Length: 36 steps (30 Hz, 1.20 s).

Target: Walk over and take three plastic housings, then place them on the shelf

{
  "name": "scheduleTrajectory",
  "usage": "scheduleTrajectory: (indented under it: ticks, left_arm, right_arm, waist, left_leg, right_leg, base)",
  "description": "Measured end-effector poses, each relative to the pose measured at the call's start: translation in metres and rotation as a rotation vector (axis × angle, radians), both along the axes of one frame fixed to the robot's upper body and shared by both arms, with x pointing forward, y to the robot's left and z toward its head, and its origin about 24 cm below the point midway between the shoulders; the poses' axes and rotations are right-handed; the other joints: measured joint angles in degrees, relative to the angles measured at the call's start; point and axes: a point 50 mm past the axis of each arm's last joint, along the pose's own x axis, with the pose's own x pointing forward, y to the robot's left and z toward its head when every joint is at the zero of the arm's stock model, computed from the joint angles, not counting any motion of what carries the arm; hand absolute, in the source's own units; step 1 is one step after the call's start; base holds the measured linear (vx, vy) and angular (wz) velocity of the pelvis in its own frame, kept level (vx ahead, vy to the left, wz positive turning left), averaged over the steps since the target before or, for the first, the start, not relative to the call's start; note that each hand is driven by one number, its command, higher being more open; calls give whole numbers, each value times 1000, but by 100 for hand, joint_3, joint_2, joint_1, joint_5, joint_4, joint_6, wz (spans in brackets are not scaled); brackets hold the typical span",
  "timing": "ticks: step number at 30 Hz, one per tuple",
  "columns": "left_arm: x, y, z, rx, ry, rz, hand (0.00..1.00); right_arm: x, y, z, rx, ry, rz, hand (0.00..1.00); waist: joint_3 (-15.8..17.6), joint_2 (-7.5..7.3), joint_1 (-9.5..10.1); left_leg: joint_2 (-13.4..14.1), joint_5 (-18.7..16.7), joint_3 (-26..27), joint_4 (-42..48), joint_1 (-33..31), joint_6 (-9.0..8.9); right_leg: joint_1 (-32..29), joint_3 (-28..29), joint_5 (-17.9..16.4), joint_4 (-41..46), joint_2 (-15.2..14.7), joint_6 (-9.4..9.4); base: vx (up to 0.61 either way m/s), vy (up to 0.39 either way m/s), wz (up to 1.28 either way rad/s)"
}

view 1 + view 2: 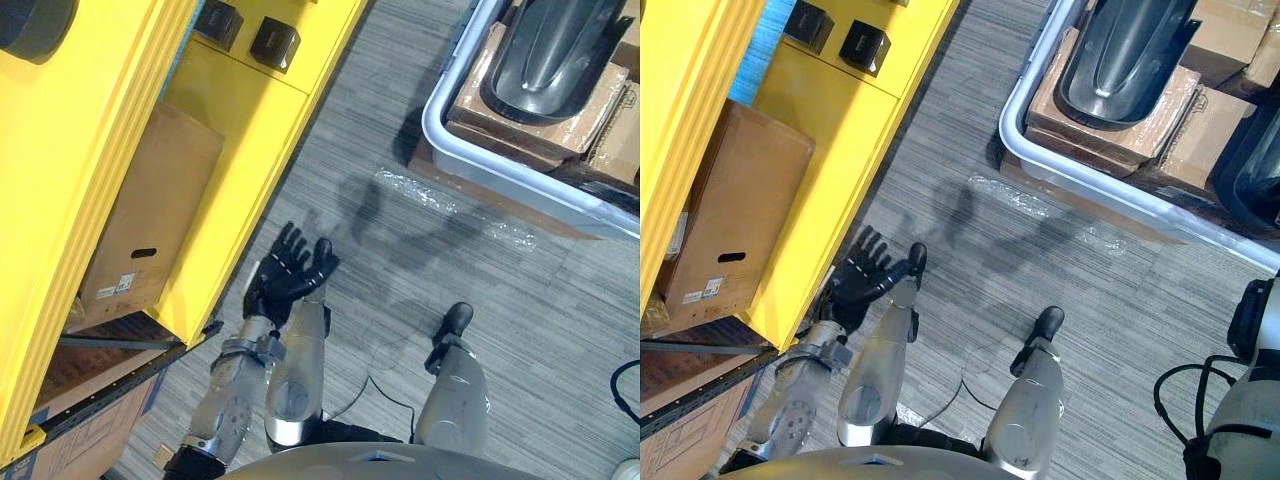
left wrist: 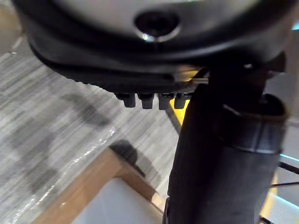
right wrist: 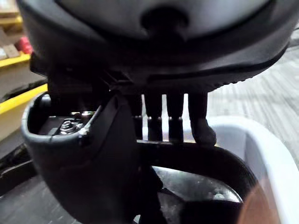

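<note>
Reckon the walk-over bit is done, with a pick now under way. The plastic housings [image 1: 1130, 50] are sitting inside the grey bin [image 1: 1012, 120]. The big black one is lying on cardboard [image 1: 1105, 135], and a second housing [image 1: 1252, 165] is showing further along in the bin.

The left hand [image 1: 288, 275] is hanging well apart from the bin, out over the floor [image 1: 420, 300], with its fingers spread apart and holding nothing. The right hand [image 3: 175, 112] is pointing at the bin's pale rim with a dark housing just this side of it. I honestly cannot tell whether it's clamped on anything or hanging loose.

The yellow shelf [image 1: 230, 150] is facing the bin across that strip of floor, and it's already carrying a cardboard box [image 1: 150, 210] and some small black boxes [image 1: 275, 42].

If I were doing this step, I'd be squaring up close to the bin's near rim before reaching, so the arms are coming down over the rim instead of stretching across it. There's clear film [image 1: 450, 205] lying on the floor just beside the bin. It's probably slippery, so I'd be stepping around it. Those housings look smooth and curved, so I'd be pinching an edge rather than palming the top.
</note>
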Motion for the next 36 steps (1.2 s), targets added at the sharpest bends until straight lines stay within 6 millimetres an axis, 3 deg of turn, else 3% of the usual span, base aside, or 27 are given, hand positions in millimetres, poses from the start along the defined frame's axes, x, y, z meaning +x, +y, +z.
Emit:
scheduleTrajectory:
  ticks: [5, 7, 11, 13, 15, 17, 19, 23, 24, 28, 32, 36]
  left_arm:
    - [4, 17, 17, -27, -77, 75, 100]
    - [1, 21, 24, -26, -106, 84, 100]
    - [0, 28, 37, 31, -161, 96, 100]
    - [0, 34, 46, 67, -198, 131, 100]
    - [0, 43, 57, 97, -242, 161, 100]
    - [0, 50, 67, 160, -287, 169, 100]
    - [4, 49, 73, 174, -309, 154, 100]
    - [12, 41, 83, 108, -325, 103, 100]
    - [14, 35, 81, 49, -308, 73, 100]
    - [20, 3, 73, -84, -225, -63, 100]
    - [24, -31, 67, -201, -139, -182, 100]
    - [30, -46, 57, -198, -68, -190, 100]
  right_arm:
    - [-1, 0, 5, -77, -6, -45, 0]
    - [4, 3, 18, -154, -53, -28, 0]
    - [13, 17, 42, -425, -149, 69, 0]
    - [17, 28, 45, -535, -174, 116, 0]
    - [26, 44, 37, -610, -203, 167, 0]
    - [39, 68, 16, -672, -214, 247, 0]
    - [47, 86, -5, -690, -205, 311, 0]
    - [55, 124, -34, -747, -203, 443, 0]
    - [56, 141, -43, -777, -227, 502, 0]
    - [53, 179, -57, -853, -276, 611, 0]
    - [50, 228, -70, -860, -379, 752, 0]
    - [48, 256, -80, -812, -426, 841, 0]
  waist:
    - [4, -6, -93]
    - [12, -18, -199]
    - [70, -106, -357]
    - [67, -157, -400]
    - [25, -295, -442]
    - [-163, -517, -479]
    - [-290, -634, -482]
    - [-535, -695, -485]
    - [-730, -698, -499]
    - [-1154, -732, -518]
    - [-1471, -880, -683]
    - [-1705, -925, -711]
  left_leg:
    - [19, 36, 146, -212, 368, 22]
    - [18, 103, 191, -407, 543, 32]
    - [19, 163, 261, -597, 940, 45]
    - [23, 163, 262, -650, 1147, 45]
    - [30, 163, 258, -739, 1334, 44]
    - [37, 147, 257, -744, 1379, 63]
    - [22, 143, 255, -744, 1474, 63]
    - [-5, 138, 258, -752, 1679, 56]
    - [-6, 130, 260, -762, 1678, 46]
    - [8, 114, 306, -780, 1746, 26]
    - [25, 93, 443, -784, 1917, 4]
    - [60, 25, 531, -786, 1975, -15]
  right_leg:
    - [171, 117, -9, -6, -7, 1]
    - [241, 134, -25, -6, -19, 9]
    - [524, 145, -68, -4, -39, 30]
    - [731, 109, -90, -3, -39, 37]
    - [906, 49, -185, -6, -39, 32]
    - [999, -14, -218, -30, -36, 28]
    - [1173, -54, -199, -121, -36, 47]
    - [1554, -195, -174, -334, -39, 84]
    - [1601, -230, -132, -429, -25, 98]
    - [1809, -247, 68, -806, 46, 104]
    - [1971, -211, 148, -953, 59, 99]
    - [1998, -147, 200, -1109, 99, 73]
  base:
    - [-5, -35, -11]
    - [1, -38, -5]
    - [23, -39, -2]
    - [37, -40, 5]
    - [27, -39, 9]
    - [15, -44, 9]
    - [38, -35, 8]
    - [6, -23, 14]
    - [-27, -16, 3]
    - [-9, -8, -5]
    - [-36, -10, -11]
    - [-68, -13, -13]
